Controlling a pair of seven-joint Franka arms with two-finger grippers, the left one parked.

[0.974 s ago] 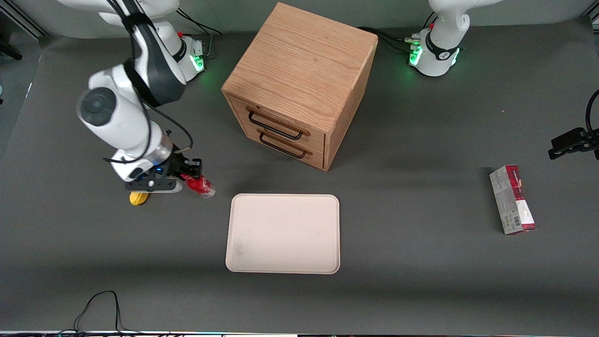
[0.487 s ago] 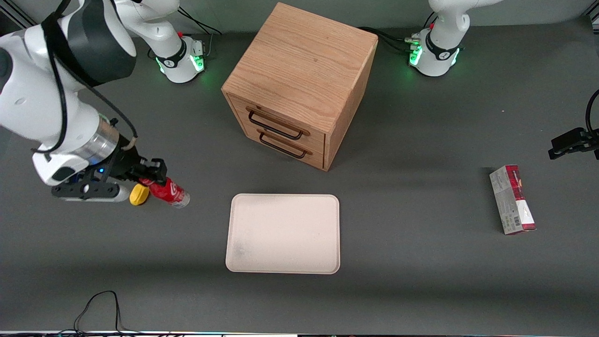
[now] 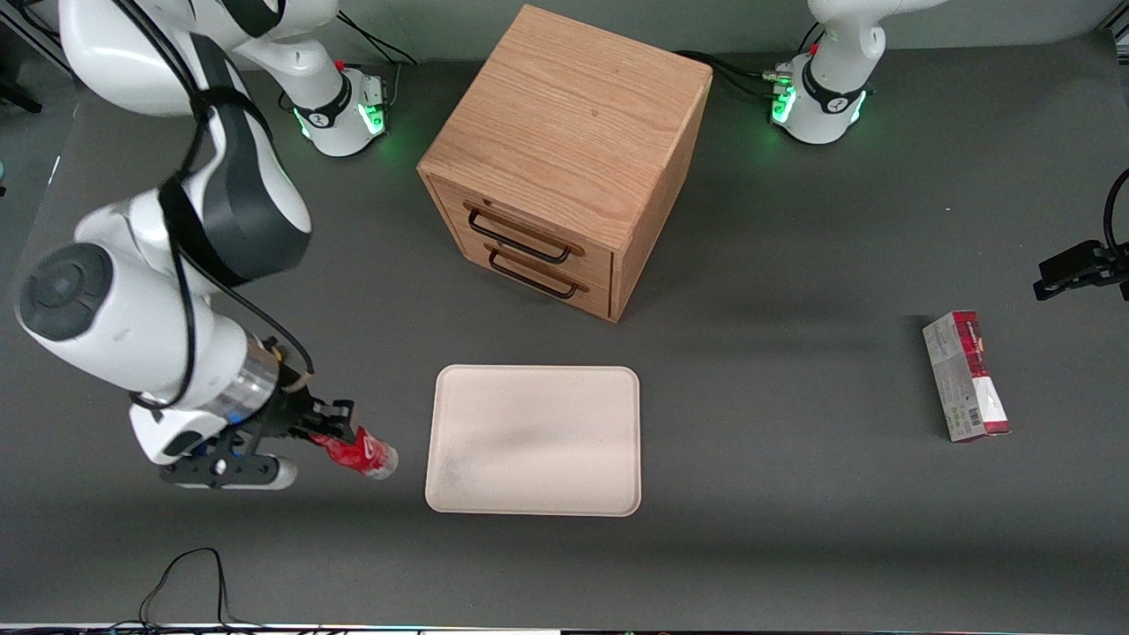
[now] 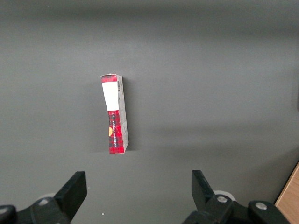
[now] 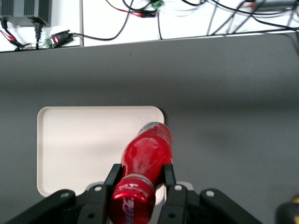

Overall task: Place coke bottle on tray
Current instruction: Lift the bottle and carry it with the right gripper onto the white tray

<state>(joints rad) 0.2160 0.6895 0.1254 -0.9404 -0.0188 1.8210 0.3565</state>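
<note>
Red coke bottle (image 3: 357,452) is clamped in the gripper (image 3: 328,437) (carried tilted), beside the tray (image 3: 533,439); setting it down remains.

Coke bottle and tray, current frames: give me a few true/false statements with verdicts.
1. The pincer is shut on the coke bottle. True.
2. The coke bottle already lies on the tray. False: it is held beside the tray, toward the working arm's end of the table, not yet over the tray.
3. The bottle is gripped near its cap end, with its clear base pointing toward the tray. True.
4. Both drawers of the wooden cabinet are pulled open. False: both are closed.
5. The red-and-grey carton sits on the tray. False: it lies on the table toward the parked arm's end, well apart from the tray.
</note>
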